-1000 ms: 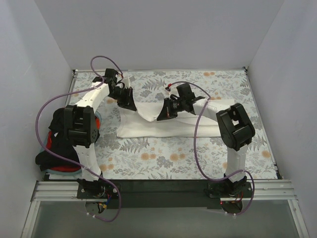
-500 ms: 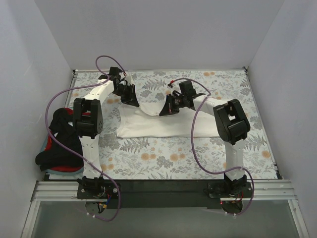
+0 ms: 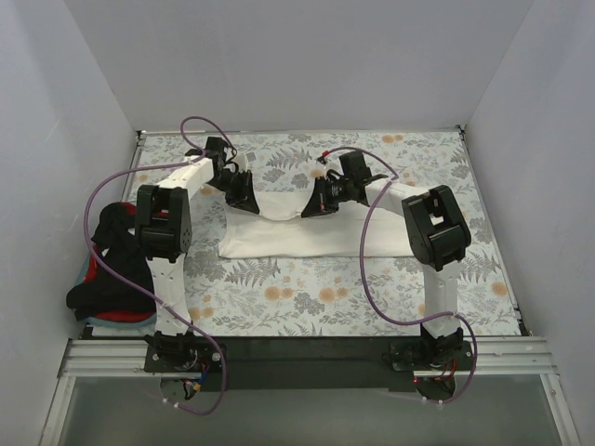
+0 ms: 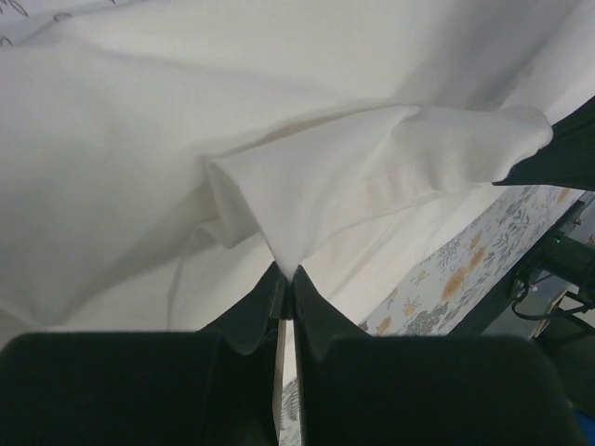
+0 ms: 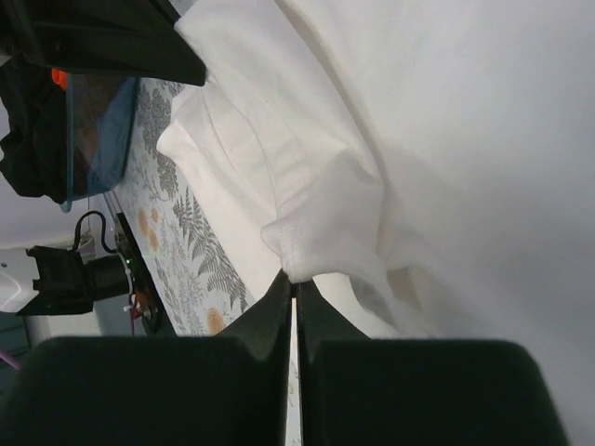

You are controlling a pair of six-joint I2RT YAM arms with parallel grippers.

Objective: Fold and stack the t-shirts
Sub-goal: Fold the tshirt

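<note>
A large off-white t-shirt (image 3: 297,237) lies across the middle of the floral cloth, its far edge lifted between both arms. My left gripper (image 3: 247,202) is shut on a pinch of that edge; the cloth (image 4: 307,200) rises from the closed tips. My right gripper (image 3: 311,209) is shut on another fold of the same shirt (image 5: 325,223). The two grippers stand close together over the shirt's far side. A pile of black (image 3: 116,269) and red (image 3: 121,316) t-shirts sits at the left edge, with a teal piece (image 3: 90,267) showing under it.
The grey-and-orange floral table cloth (image 3: 335,297) covers the table. White walls close in the back and both sides. Purple cables loop from both arms. A dark rail (image 3: 307,348) with the arm bases runs along the near edge.
The left gripper has carried the shirt's lifted edge a little lower, while the right has stayed almost in place. The raised fold between them is still lifted.
</note>
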